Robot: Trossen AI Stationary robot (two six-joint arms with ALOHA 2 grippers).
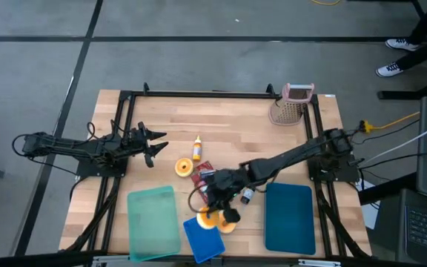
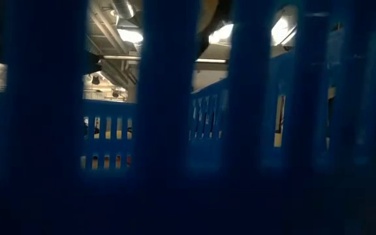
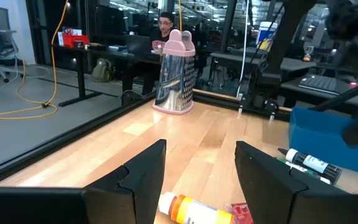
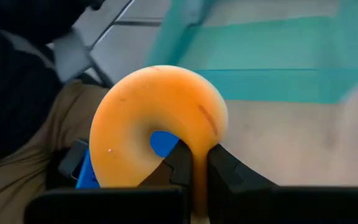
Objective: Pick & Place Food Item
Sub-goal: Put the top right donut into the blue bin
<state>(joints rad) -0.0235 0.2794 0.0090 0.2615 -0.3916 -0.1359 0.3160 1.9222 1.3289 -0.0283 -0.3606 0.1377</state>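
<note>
An orange ring-shaped food item (image 4: 157,118) sits in my shut right gripper (image 4: 199,158). In the high view the ring (image 1: 212,220) is over the far edge of a blue slatted basket (image 1: 204,241) near the table's front edge, with my right gripper (image 1: 215,210) reaching in from the right. My left gripper (image 1: 154,145) waits open at the table's left, with nothing between its fingers (image 3: 143,174). The low view shows mainly the basket's blue slats (image 2: 168,130). My right gripper pinches the ring's band (image 4: 205,134) between its two fingers, one finger (image 4: 180,163) in the ring's hole and the other (image 4: 227,169) outside. The fingers slant down from the table's right and far side. The ring stands on edge between the fingers, above the blue basket.
A light teal tray (image 1: 153,221) lies left of the basket and a dark teal tray (image 1: 289,216) right of it. Another orange ring (image 1: 184,167), a small bottle (image 1: 196,147), a red packet (image 1: 201,172) and a marker (image 1: 247,195) lie mid-table. A pink-handled grater (image 1: 289,104) stands far right.
</note>
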